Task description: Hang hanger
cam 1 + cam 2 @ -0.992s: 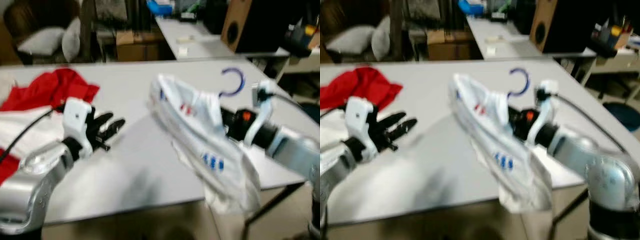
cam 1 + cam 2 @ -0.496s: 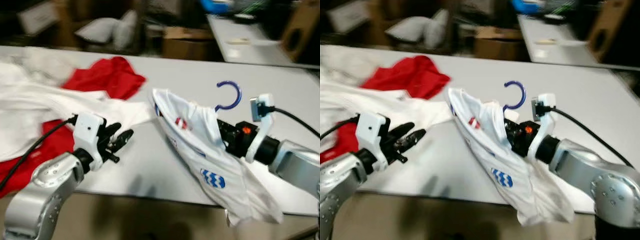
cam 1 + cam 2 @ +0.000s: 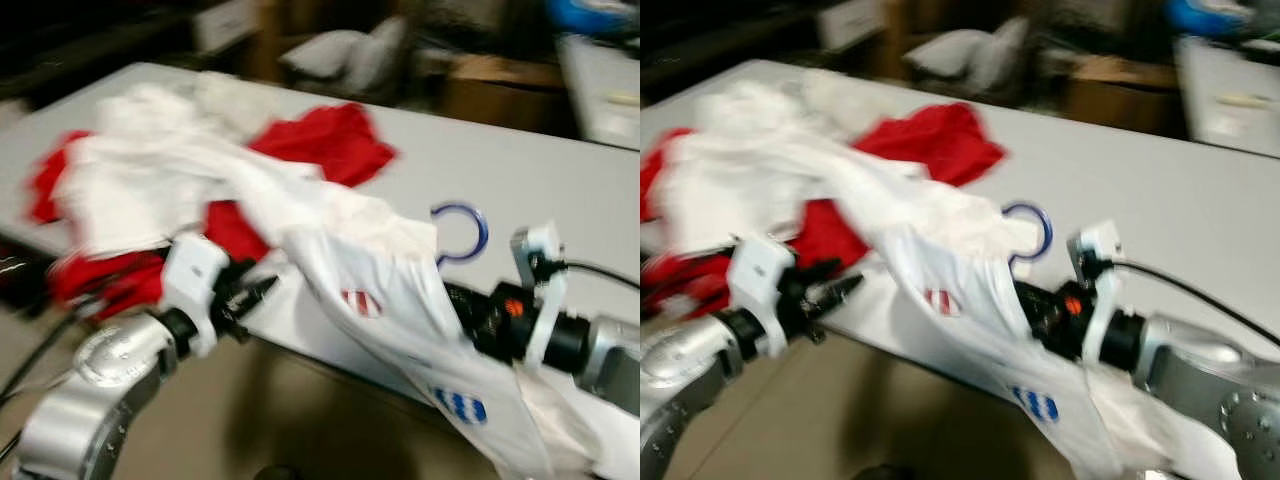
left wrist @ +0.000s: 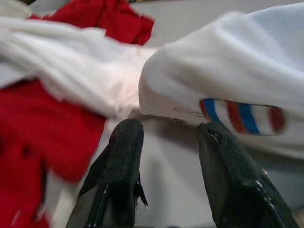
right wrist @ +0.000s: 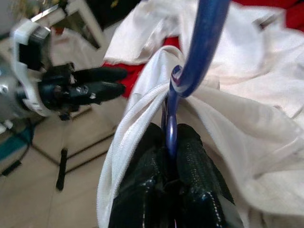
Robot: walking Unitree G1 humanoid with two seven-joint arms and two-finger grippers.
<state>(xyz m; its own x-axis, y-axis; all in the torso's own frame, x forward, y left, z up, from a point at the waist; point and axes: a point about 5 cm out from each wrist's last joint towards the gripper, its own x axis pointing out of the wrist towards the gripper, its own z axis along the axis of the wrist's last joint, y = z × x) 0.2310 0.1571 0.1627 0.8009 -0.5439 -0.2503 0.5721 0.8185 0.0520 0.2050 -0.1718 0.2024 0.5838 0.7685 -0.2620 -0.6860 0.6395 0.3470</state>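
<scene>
Over on the left of the grey worktop [image 3: 560, 175] lies a heap of red cloth [image 3: 325, 140] and white cloth [image 3: 150, 180]. The left pincer [image 3: 262, 290] hovers at the worktop's near edge, fingers [image 4: 124, 156] apart, holding nothing. To the right, the right pincer [image 5: 172, 156] clamps tight on the blue hanger [image 3: 462, 232], a white shirt [image 3: 400, 290] draped over it above the worktop.
</scene>
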